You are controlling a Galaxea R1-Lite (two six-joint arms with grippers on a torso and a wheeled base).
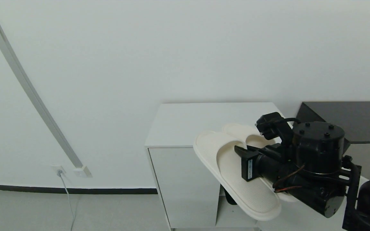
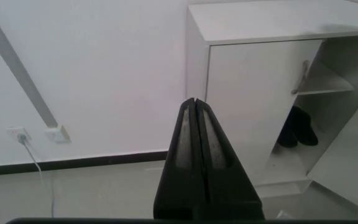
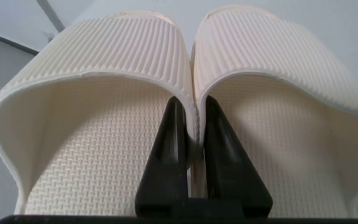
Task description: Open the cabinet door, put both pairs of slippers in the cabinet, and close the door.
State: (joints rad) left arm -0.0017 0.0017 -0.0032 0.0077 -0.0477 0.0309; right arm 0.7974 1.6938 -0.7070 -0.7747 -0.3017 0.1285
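Placing step: right gripper pinches the cream slippers by their inner strap edges, aloft before the open cabinet; next, probably lower them inside; left gripper closed, empty.

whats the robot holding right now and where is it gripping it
The right gripper holds the pair of cream slippers, pinching the adjoining inner edges of the two straps together between its fingers. The left gripper is shut on nothing.
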